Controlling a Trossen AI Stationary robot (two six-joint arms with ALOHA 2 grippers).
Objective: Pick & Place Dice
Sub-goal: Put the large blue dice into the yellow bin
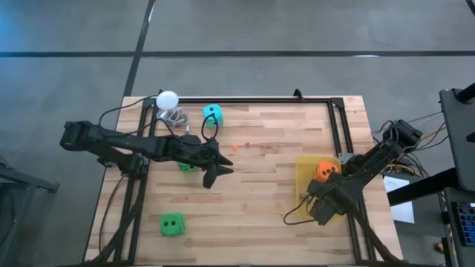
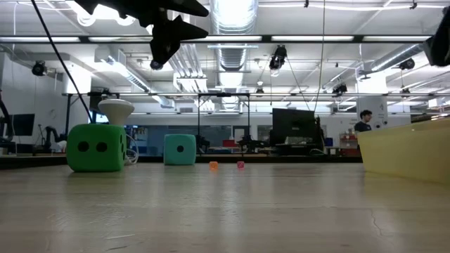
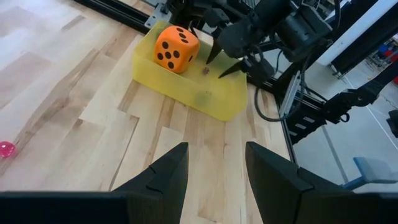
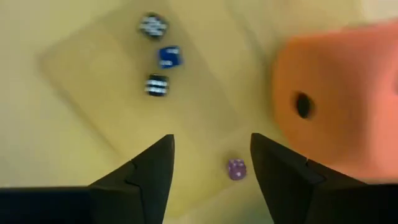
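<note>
The orange-red die (image 1: 325, 170) lies in the yellow tray (image 1: 304, 174) at the table's right. My right gripper (image 4: 211, 168) hovers open over the tray floor, next to that die (image 4: 336, 106). The teal die (image 1: 213, 113) sits near the far edge. One green die (image 1: 171, 225) rests near the near-left corner. The other green die (image 1: 185, 167) is partly hidden under my left arm. My left gripper (image 1: 215, 169) is open, raised above the table's middle (image 2: 169, 42), and faces the tray (image 3: 214, 168).
A white ball (image 1: 167, 99) and a coiled white cable (image 1: 174, 116) lie at the far-left corner. Tiny dice lie mid-table (image 1: 234, 147) and on the tray floor (image 4: 168, 56). A black frame (image 1: 245, 99) edges the far side. Bare wood lies between the arms.
</note>
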